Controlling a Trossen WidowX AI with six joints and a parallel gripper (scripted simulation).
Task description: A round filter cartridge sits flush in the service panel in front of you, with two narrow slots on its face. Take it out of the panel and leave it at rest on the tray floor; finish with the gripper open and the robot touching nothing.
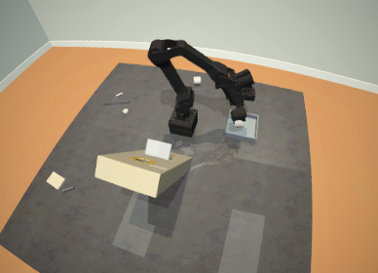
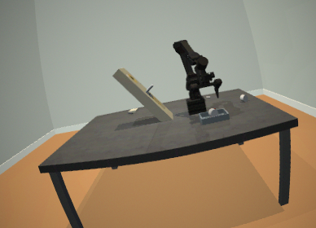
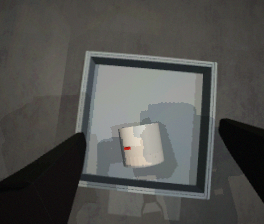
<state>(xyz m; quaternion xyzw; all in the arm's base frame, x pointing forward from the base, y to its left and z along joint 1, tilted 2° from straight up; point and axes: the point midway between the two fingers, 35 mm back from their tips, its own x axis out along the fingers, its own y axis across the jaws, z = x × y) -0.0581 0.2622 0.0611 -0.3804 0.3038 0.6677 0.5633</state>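
The cartridge [image 1: 239, 124] [image 2: 212, 111] [image 3: 141, 145], a whitish cylinder with a small red mark, lies on its side inside the tray [image 1: 255, 127] [image 2: 216, 120] [image 3: 212, 130]. In the wrist view it is below the tray's middle, clear of the walls. Its slots cannot be made out. My gripper [image 2: 217, 97] [image 3: 152, 131] is open and empty above the tray, its fingers wide on either side of the cartridge in the wrist view and apart from it. The cream service panel [image 1: 127, 175] [image 2: 138, 89] stands tilted, with a yellowish ring [image 1: 142, 160] on its face.
A pale plate [image 1: 158, 149] [image 2: 149, 89] sticks up from the panel. A second white cylinder [image 1: 197, 80] [image 2: 243, 98] stands behind the arm. A cream block [image 1: 56, 180] [image 2: 133, 111] and a small dark bar [image 1: 68, 188] lie beyond the panel. A thin rod [image 1: 117, 103] and small white pieces lie beside the arm's base.
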